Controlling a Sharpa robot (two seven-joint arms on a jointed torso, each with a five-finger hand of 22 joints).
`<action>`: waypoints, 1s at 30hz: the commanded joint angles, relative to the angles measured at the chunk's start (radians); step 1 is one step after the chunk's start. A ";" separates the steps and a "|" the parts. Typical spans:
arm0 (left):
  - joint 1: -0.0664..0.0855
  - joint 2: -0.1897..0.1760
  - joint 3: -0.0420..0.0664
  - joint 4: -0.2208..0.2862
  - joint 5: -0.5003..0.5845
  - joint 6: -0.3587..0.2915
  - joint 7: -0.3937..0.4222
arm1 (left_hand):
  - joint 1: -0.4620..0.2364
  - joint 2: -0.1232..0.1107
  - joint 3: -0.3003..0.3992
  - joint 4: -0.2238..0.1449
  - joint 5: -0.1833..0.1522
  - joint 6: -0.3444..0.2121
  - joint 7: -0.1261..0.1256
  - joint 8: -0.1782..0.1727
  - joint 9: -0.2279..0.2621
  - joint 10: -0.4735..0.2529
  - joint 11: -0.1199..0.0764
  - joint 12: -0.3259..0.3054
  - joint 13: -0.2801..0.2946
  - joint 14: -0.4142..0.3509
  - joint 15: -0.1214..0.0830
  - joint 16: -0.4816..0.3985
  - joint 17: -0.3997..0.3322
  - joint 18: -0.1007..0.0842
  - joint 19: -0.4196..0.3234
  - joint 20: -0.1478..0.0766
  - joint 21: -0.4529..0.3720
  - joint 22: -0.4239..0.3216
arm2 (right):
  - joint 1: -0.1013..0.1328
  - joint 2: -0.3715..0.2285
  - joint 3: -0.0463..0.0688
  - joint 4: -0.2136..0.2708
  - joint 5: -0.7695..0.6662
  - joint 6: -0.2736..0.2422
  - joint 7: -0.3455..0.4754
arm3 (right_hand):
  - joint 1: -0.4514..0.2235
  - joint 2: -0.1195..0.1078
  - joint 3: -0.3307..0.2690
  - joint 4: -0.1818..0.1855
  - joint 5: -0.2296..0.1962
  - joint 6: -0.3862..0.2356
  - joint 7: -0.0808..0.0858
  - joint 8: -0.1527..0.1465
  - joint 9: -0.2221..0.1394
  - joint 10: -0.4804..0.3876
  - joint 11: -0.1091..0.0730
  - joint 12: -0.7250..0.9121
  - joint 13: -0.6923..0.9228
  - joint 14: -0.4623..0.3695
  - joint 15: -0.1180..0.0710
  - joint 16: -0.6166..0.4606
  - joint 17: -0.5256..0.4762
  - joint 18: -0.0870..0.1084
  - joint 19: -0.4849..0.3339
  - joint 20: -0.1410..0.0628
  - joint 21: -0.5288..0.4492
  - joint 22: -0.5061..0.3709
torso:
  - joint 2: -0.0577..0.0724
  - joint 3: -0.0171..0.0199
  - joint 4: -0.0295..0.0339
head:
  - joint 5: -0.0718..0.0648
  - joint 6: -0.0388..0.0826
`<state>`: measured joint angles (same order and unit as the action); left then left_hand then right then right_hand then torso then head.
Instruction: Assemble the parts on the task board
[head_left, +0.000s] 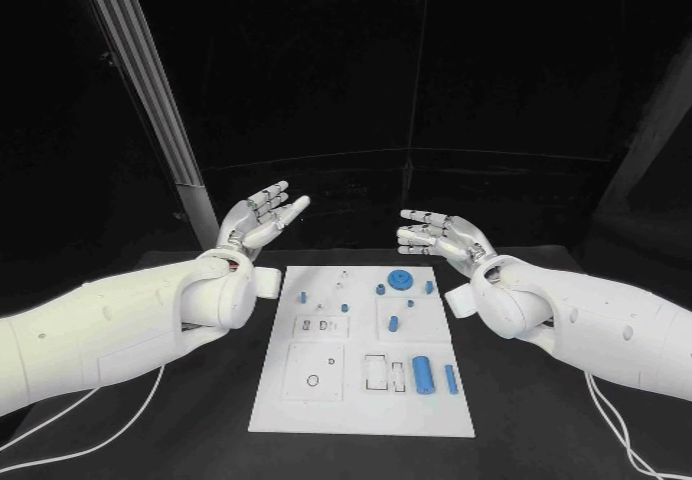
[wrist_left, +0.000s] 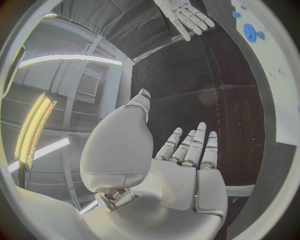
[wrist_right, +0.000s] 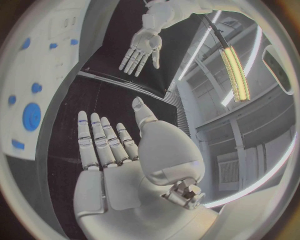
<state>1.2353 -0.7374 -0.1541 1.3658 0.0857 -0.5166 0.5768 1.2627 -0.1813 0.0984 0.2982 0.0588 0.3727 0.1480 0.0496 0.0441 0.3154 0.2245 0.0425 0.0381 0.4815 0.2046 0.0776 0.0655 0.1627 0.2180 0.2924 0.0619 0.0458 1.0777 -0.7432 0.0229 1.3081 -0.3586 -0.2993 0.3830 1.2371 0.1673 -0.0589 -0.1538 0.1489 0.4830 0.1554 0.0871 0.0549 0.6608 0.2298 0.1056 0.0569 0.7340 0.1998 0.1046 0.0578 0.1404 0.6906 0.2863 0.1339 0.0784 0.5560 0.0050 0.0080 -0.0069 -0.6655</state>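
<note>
Across the middle of the head view I have the task board (head_left: 361, 400) lying flat on the black surface (head_left: 173, 420), with the blue parts (head_left: 423, 373) scattered over its upper and right areas: a round one (head_left: 401, 278) near the top, a long cylinder lower right. My left hand (head_left: 260, 222) floats at upper left of the board and my right hand (head_left: 440, 238) at upper right, both raised off it, fingers spread and holding nothing.

From the left wrist view, my left hand (wrist_left: 187, 165) shows an open palm with straight fingers (wrist_left: 200, 140); the round blue part (wrist_left: 251, 31) sits at upper right of the frame.

From the right wrist view, my right hand (wrist_right: 119, 165) is likewise released, the round part (wrist_right: 31, 116) at the left edge.

My worry: the parts are small and crowded, so a descending hand could nudge neighbours out of place, or fingers could pinch off-centre and drop a piece.
</note>
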 joint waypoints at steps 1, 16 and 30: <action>0.002 -0.004 0.000 0.009 0.010 0.016 0.040 | 0.007 0.020 0.016 0.000 -0.003 0.069 0.120 0.014 0.006 0.081 0.012 0.015 0.007 0.134 0.010 0.036 0.018 -0.010 0.090 0.001 0.036 0.018 | 0.004 -0.002 0.002 -0.004 -0.152 -0.056 0.031 | 0.053 0.003 0.020 -0.071 -0.003 0.279 0.089 0.031 0.011 0.269 -0.033 0.024 0.005 0.266 -0.040 0.019 0.005 0.045 0.176 -0.015 0.050 0.004 | 0.008 -0.0002 -0.0008 | -0.003 -0.006; 0.006 -0.085 0.000 0.103 -0.015 0.073 0.056 | 0.022 0.147 -0.005 -0.041 -0.007 0.554 0.075 0.117 0.031 0.703 -0.059 0.138 0.031 0.644 -0.092 0.169 0.088 0.023 0.711 -0.066 0.249 0.080 | 0.063 -0.016 0.003 -0.029 -0.520 -0.075 -0.046 | 0.069 0.003 0.060 -0.137 0.005 0.489 0.050 0.017 0.015 0.466 -0.089 -0.005 0.008 0.503 -0.117 0.024 0.021 0.046 0.359 -0.094 0.111 0.005 | 0.073 -0.0013 0.0152 | -0.004 0.017; 0.006 -0.130 0.000 0.205 -0.025 0.134 0.033 | 0.042 0.160 -0.020 -0.064 -0.006 0.588 0.065 0.107 0.024 0.758 -0.072 0.128 0.031 0.692 -0.107 0.161 0.114 0.022 0.758 -0.081 0.245 0.067 | 0.134 0.014 0.003 -0.035 -1.118 0.049 -0.287 | 0.105 -0.071 0.085 -0.134 0.026 0.555 0.011 -0.003 0.011 0.593 -0.147 -0.032 0.010 0.776 -0.205 0.156 0.104 0.042 0.595 -0.201 0.311 0.097 | 0.133 -0.0087 0.0249 | -0.028 0.038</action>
<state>1.2399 -0.8675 -0.1549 1.5660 0.0732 -0.4272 0.6062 1.2961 -0.0252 0.0804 0.2397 0.0503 0.9544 0.2124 0.1632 0.0697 1.0670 0.1536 0.1749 0.0699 1.1671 0.0948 0.2422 0.1775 0.1778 0.9677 0.2107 0.3068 0.1136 1.2080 -0.7321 0.0252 1.2716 -1.2661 -0.3115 0.1874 1.3406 0.1040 0.0214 -0.2893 0.1700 1.0326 0.1658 0.0856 0.0674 1.2474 0.0805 0.0772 0.0675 1.4653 -0.0037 0.2532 0.1570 0.1712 1.2778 0.0861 0.4378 0.1721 0.6726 -0.0016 0.0299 -0.0322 -0.6301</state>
